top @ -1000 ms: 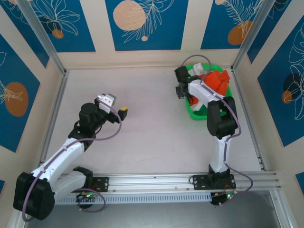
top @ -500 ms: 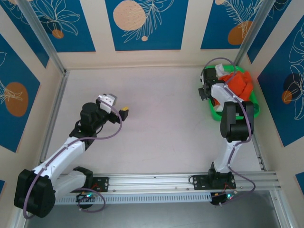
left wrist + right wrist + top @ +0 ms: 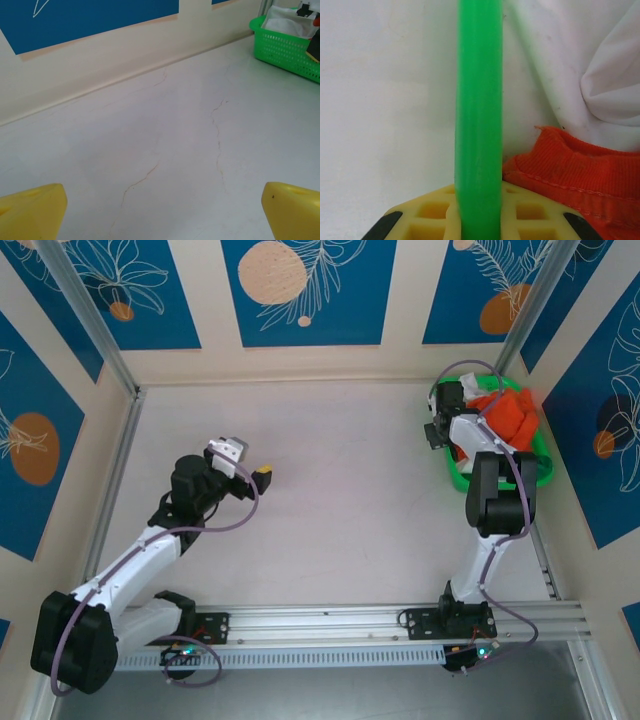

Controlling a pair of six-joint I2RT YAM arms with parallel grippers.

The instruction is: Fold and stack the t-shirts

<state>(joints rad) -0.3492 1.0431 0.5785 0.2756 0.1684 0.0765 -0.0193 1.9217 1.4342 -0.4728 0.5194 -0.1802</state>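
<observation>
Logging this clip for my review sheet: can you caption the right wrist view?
Right gripper clamped on the rim of the tray, white shirt and orange shirt bunched inside it.

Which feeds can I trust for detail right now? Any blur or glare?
Top external: evenly lit, sharp, no glare on the table. Left wrist: table cracks crisp, left gripper fingertips soft at the bottom corners. Right wrist: green tray rim too close and smeared; orange-red t-shirt weave in focus.
</observation>
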